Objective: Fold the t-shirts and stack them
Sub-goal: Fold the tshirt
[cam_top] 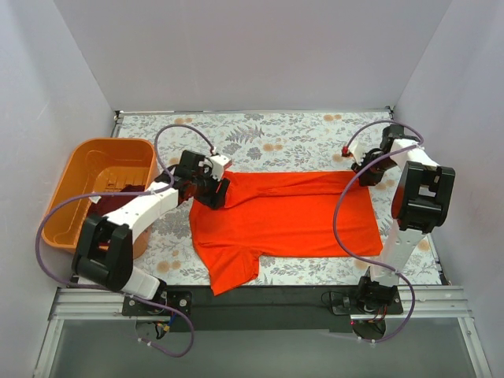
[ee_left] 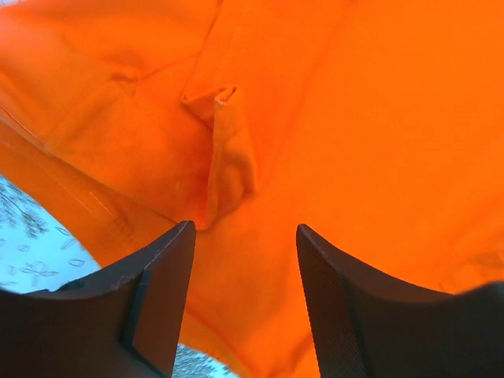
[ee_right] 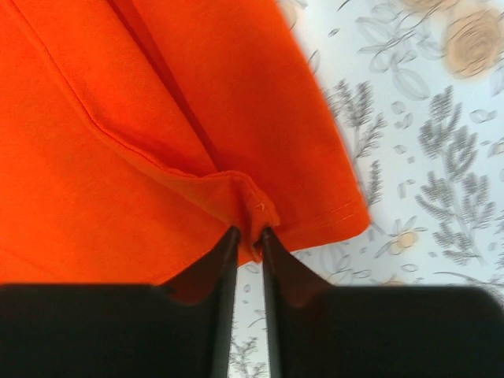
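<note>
Three pale walls (cam_top: 252, 47) enclose a floral table (cam_top: 299, 142) bearing the orange-red t-shirt (cam_top: 291, 216).

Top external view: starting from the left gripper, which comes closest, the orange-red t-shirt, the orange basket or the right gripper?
1. orange-red t-shirt, right at the left gripper.
2. orange basket, off to its left.
3. right gripper, across the shirt, far right.

Either side of the orange-red t-shirt (cam_top: 283, 216), the left arm (cam_top: 138, 209) and right arm (cam_top: 421, 193) are white links between black joint housings, each with a looping purple cable (cam_top: 38, 244) (a red fitting (cam_top: 346, 148) shows on the right one). The left gripper (ee_left: 245, 227) has dark, cross-hatched wedge fingers (ee_left: 346, 315).
</note>
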{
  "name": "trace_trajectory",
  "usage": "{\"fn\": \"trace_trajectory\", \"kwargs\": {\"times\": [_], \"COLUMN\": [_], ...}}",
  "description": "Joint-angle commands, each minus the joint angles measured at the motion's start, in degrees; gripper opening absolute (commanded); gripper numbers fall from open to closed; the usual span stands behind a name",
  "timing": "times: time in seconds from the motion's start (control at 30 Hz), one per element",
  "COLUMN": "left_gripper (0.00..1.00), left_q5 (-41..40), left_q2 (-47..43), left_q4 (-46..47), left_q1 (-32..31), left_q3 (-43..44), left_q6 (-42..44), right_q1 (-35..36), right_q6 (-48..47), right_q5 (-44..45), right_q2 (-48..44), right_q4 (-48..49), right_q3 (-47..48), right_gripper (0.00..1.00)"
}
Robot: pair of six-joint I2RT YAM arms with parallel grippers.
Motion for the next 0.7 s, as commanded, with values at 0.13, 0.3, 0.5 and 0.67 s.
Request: {"fn": "trace_trajectory", "kwargs": {"times": [0.13,0.3,0.5,0.67], "left_gripper": [0.53,0.55,0.73,0.67], "left_q5": [8.90,13.10,21.73,23.66], "left_q2": [-6.18,5.24,16.58,18.44], "left_q4": [-3.64,-7.05,-13.31,-16.83], "left_q1": [3.53,6.08,6.17,5.04], "left_q3": [7.22,16.45,26.48,24.83], "left_q6": [3.41,2.96,1.38,2.17], "right_q1": [-0.53,-0.70,-0.70,-0.70], "right_q6": [-4.01,0.91,11.10,14.89], "right_q5": [-0.42,-5.87,-8.07,-7.55], "right_q2": [-8.31,-7.53,1.34,5.83], "right_q4": [-4.15,-10.21,-15.75,-17.08], "right_q3": [-2.85,4.60,15.94,18.87], "right_gripper": [0.52,0.52,0.45,0.43]}}
